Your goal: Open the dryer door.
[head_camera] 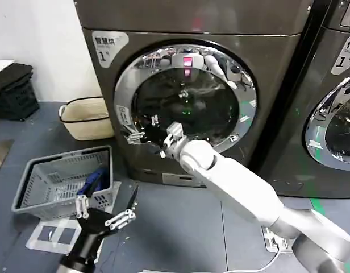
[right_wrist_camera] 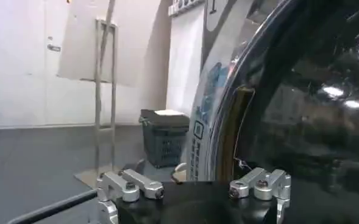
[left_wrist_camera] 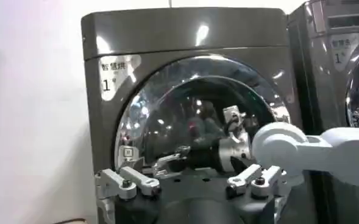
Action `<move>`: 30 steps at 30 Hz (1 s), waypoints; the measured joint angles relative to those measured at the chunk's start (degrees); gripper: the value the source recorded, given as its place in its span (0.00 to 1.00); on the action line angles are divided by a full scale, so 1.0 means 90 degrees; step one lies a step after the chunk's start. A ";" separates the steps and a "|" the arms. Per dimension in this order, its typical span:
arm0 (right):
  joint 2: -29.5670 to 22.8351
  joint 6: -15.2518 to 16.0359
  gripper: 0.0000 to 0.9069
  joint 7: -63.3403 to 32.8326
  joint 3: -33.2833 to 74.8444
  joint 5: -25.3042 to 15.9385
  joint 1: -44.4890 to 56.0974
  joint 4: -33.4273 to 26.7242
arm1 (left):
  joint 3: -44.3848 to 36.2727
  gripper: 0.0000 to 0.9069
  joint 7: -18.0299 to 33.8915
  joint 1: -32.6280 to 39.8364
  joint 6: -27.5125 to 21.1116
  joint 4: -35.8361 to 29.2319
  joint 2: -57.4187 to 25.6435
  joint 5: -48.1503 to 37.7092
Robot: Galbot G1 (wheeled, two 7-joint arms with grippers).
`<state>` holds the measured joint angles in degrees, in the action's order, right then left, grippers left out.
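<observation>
The dryer door [head_camera: 186, 102], a round porthole with a wide chrome rim and dark glass, fronts the dark grey machine marked "1" [head_camera: 104, 48]. My right arm reaches in from the lower right. Its gripper [head_camera: 146, 139] is open, with its fingertips at the door's lower-left chrome rim. In the left wrist view the right gripper [left_wrist_camera: 170, 161] lies against that same part of the dryer door [left_wrist_camera: 197, 115]. The right wrist view looks along the dryer door's rim edge [right_wrist_camera: 228, 134] from very close. My left gripper [head_camera: 107, 211] hangs open low over the floor, well short of the machine.
A grey plastic basket [head_camera: 36, 196] with a blue item stands on the floor at left. Behind it are a cream basket [head_camera: 87, 119] and a black crate [head_camera: 13, 91]. A second grey machine [head_camera: 334, 114] stands at right. A white cable and plug [head_camera: 274, 242] lie by my right arm.
</observation>
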<state>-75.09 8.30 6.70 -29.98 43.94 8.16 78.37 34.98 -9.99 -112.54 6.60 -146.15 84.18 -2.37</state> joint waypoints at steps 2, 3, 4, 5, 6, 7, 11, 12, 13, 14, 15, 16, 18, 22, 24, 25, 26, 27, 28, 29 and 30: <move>-0.0031 -0.0021 1.00 0.0078 -0.0008 0.0000 -0.0027 -0.0096 | 0.0000 1.00 0.0000 -0.0009 0.0003 -0.0011 0.0000 0.0000; -0.0046 -0.0034 1.00 0.0099 -0.0016 0.0000 -0.0041 -0.0141 | 0.0000 1.00 0.0000 -0.0015 0.0004 -0.0019 -0.0001 0.0000; -0.0061 -0.0046 1.00 0.0132 -0.0023 -0.0001 -0.0053 -0.0189 | 0.0000 1.00 0.0000 -0.0017 0.0005 -0.0020 0.0000 0.0000; -0.0078 -0.0054 1.00 0.0163 -0.0029 -0.0001 -0.0065 -0.0239 | 0.0000 1.00 0.0001 -0.0022 0.0006 -0.0024 0.0000 0.0000; -0.0092 -0.0060 1.00 0.0181 -0.0034 -0.0001 -0.0077 -0.0280 | 0.0000 1.00 0.0001 -0.0031 0.0006 -0.0033 0.0002 0.0000; -0.0106 -0.0071 1.00 0.0211 -0.0041 -0.0001 -0.0094 -0.0319 | -0.0002 1.00 0.0001 -0.0037 0.0007 -0.0045 0.0004 0.0000; -0.0173 -0.0111 1.00 0.0337 -0.0083 -0.0003 -0.0153 -0.0480 | -0.0004 1.00 0.0002 -0.0056 0.0009 -0.0072 0.0007 0.0000; -0.0188 -0.0118 1.00 0.0362 -0.0089 -0.0003 -0.0166 -0.0514 | -0.0004 1.00 0.0002 -0.0058 0.0009 -0.0074 0.0006 0.0000; -0.0201 -0.0131 1.00 0.0397 -0.0094 -0.0004 -0.0176 -0.0545 | -0.0004 1.00 0.0002 -0.0060 0.0009 -0.0074 0.0004 0.0000; -0.0217 -0.0148 1.00 0.0437 -0.0097 -0.0006 -0.0184 -0.0581 | -0.0004 1.00 0.0002 -0.0061 0.0009 -0.0074 0.0003 0.0000; -0.0230 -0.0161 1.00 0.0470 -0.0099 -0.0010 -0.0188 -0.0614 | -0.0004 1.00 0.0002 -0.0063 0.0010 -0.0074 0.0002 0.0000; -0.0240 -0.0172 1.00 0.0513 -0.0101 -0.0013 -0.0192 -0.0648 | -0.0003 1.00 0.0003 -0.0066 0.0009 -0.0074 0.0003 -0.0001; -0.0246 -0.0185 1.00 0.0616 -0.0108 -0.0016 -0.0203 -0.0708 | -0.0003 1.00 0.0003 -0.0074 0.0009 -0.0078 0.0003 0.0000; -0.0246 -0.0220 1.00 0.0783 -0.0123 -0.0017 -0.0211 -0.0800 | -0.0003 1.00 0.0003 -0.0090 0.0009 -0.0103 0.0005 0.0000; -0.0245 -0.0232 1.00 0.0859 -0.0123 -0.0019 -0.0219 -0.0834 | -0.0003 1.00 0.0003 -0.0091 0.0009 -0.0114 0.0005 0.0000; -0.0246 -0.0233 1.00 0.0900 -0.0123 -0.0019 -0.0221 -0.0849 | -0.0003 1.00 0.0003 -0.0090 0.0009 -0.0115 0.0005 0.0000; -0.0246 -0.0234 1.00 0.0937 -0.0123 -0.0020 -0.0222 -0.0864 | -0.0003 1.00 0.0003 -0.0090 0.0008 -0.0115 0.0005 0.0000; -0.0247 -0.0235 1.00 0.0973 -0.0124 -0.0022 -0.0226 -0.0881 | -0.0004 1.00 0.0003 -0.0089 0.0005 -0.0115 0.0005 -0.0005; -0.0249 -0.0237 1.00 0.1005 -0.0125 -0.0023 -0.0230 -0.0894 | -0.0008 1.00 0.0003 -0.0090 0.0001 -0.0115 0.0005 -0.0017; -0.0251 -0.0238 1.00 0.1027 -0.0125 -0.0024 -0.0234 -0.0903 | -0.0013 1.00 0.0003 -0.0092 0.0000 -0.0114 0.0007 -0.0022; -0.0254 -0.0241 1.00 0.1065 -0.0125 -0.0026 -0.0234 -0.0917 | -0.0016 1.00 0.0003 -0.0093 -0.0001 -0.0107 0.0008 -0.0023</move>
<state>-77.38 6.13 16.28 -31.10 43.71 6.05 70.12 34.84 -9.96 -113.38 6.60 -147.11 84.25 -2.58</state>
